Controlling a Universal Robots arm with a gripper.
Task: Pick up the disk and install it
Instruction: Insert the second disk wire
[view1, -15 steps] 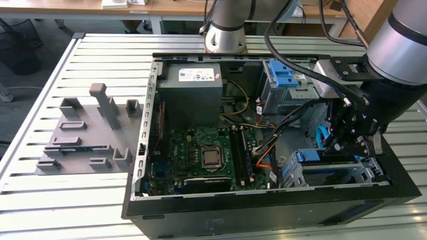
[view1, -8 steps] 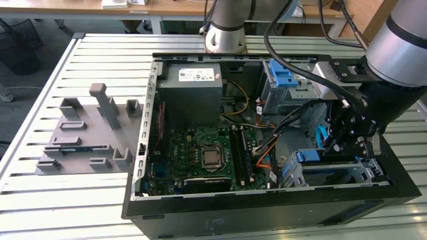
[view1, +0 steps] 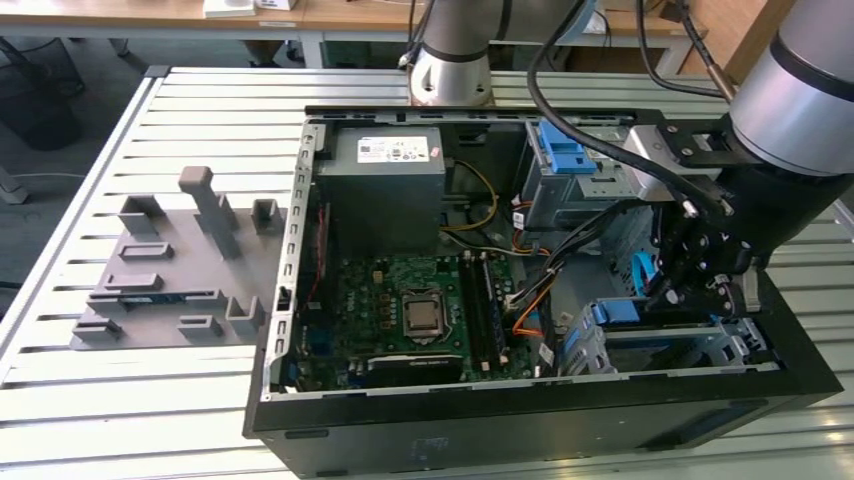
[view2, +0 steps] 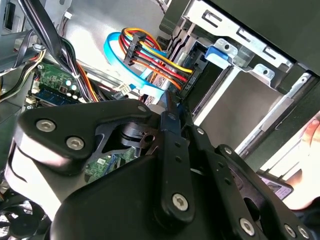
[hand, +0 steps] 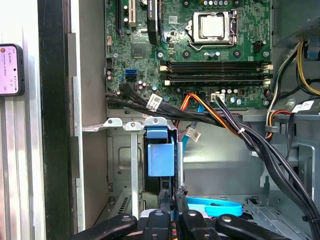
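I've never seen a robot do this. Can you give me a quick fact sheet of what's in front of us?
Setting: open computer case lying on a slatted metal table
Robot: one arm, its gripper lowered inside the case
Nearest to gripper: metal drive cage with a blue latch
Held item: cannot tell
Inside the case: motherboard, power supply, coloured cables
Beside the case: grey fixture tray, on the exterior view's left
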